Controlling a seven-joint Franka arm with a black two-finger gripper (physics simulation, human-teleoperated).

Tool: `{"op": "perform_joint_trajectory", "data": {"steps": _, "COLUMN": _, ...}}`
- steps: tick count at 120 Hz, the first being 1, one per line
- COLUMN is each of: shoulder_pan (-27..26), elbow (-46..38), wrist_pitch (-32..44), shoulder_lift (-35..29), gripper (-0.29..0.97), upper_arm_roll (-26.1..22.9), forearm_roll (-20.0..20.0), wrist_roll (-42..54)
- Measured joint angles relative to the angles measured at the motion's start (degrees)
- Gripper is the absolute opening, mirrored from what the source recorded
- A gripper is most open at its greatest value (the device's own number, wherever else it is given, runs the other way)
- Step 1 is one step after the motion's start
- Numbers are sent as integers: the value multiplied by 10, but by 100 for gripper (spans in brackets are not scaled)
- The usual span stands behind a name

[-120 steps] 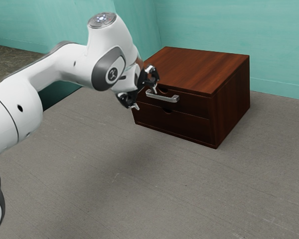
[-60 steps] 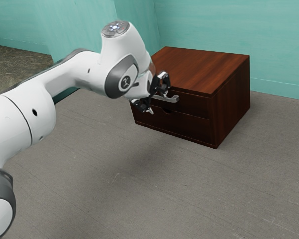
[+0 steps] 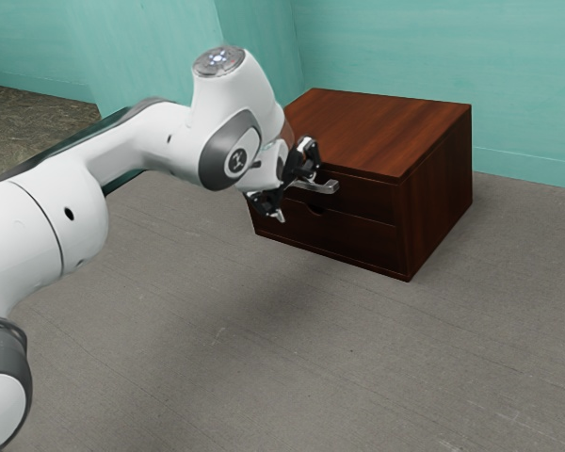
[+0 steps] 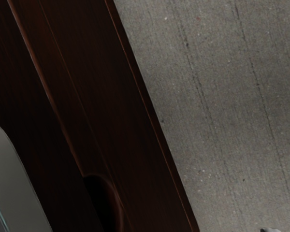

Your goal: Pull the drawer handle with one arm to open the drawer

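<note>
Hand at drawer handle; open floor before cabinet.

The white arm came in from the exterior view's left, its long link sloping up toward the drawer handle. A rounded joint with a grey cap stood just short of the handle and somewhat above it, and the wrist bent down and forward from there. The black gripper was at the handle's end nearer the arm. Its body was tilted, one end above the handle and the other below.
</note>
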Motion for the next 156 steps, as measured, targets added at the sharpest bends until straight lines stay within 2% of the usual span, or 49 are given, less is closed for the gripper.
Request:
{"op": "perform_joint_trajectory", "data": {"steps": 19, "shoulder_pan": 3, "elbow": -13, "wrist_pitch": -1, "shoulder_lift": -6, "gripper": 92, "upper_arm_roll": -2, "forearm_roll": 4, "wrist_roll": -6}}
{"op": "perform_joint_trajectory", "data": {"steps": 27, "shoulder_pan": 4, "elbow": -22, "wrist_pitch": -1, "shoulder_lift": -12, "gripper": 91, "upper_arm_roll": -2, "forearm_roll": 4, "wrist_roll": -10}}
{"op": "perform_joint_trajectory", "data": {"steps": 40, "shoulder_pan": 2, "elbow": -37, "wrist_pitch": 3, "shoulder_lift": -24, "gripper": 60, "upper_arm_roll": -1, "forearm_roll": 0, "wrist_roll": -17}}
{"op": "perform_joint_trajectory", "data": {"steps": 48, "shoulder_pan": 1, "elbow": -47, "wrist_pitch": 6, "shoulder_lift": -31, "gripper": 57, "upper_arm_roll": 0, "forearm_roll": -3, "wrist_roll": -17}}
{"op": "perform_joint_trajectory", "data": {"steps": 55, "shoulder_pan": 1, "elbow": -55, "wrist_pitch": 8, "shoulder_lift": -40, "gripper": 48, "upper_arm_roll": 0, "forearm_roll": -4, "wrist_roll": -18}}
{"op": "perform_joint_trajectory", "data": {"steps": 65, "shoulder_pan": 1, "elbow": -72, "wrist_pitch": 12, "shoulder_lift": -52, "gripper": 45, "upper_arm_roll": -1, "forearm_roll": -3, "wrist_roll": -18}}
{"op": "perform_joint_trajectory", "data": {"steps": 75, "shoulder_pan": 0, "elbow": -82, "wrist_pitch": 16, "shoulder_lift": -68, "gripper": 21, "upper_arm_roll": -2, "forearm_roll": -2, "wrist_roll": -18}}
{"op": "perform_joint_trajectory", "data": {"steps": 81, "shoulder_pan": 0, "elbow": -88, "wrist_pitch": 17, "shoulder_lift": -74, "gripper": 15, "upper_arm_roll": -1, "forearm_roll": -1, "wrist_roll": -18}}
{"op": "perform_joint_trajectory", "data": {"steps": 122, "shoulder_pan": 2, "elbow": -113, "wrist_pitch": 25, "shoulder_lift": -85, "gripper": 48, "upper_arm_roll": 7, "forearm_roll": 0, "wrist_roll": -24}}
{"op": "perform_joint_trajectory", "data": {"steps": 138, "shoulder_pan": 4, "elbow": -142, "wrist_pitch": 32, "shoulder_lift": -104, "gripper": 51, "upper_arm_roll": 6, "forearm_roll": 0, "wrist_roll": -26}}
{"op": "perform_joint_trajectory", "data": {"steps": 156, "shoulder_pan": 3, "elbow": -174, "wrist_pitch": 39, "shoulder_lift": -130, "gripper": 44, "upper_arm_roll": 6, "forearm_roll": -1, "wrist_roll": -28}}
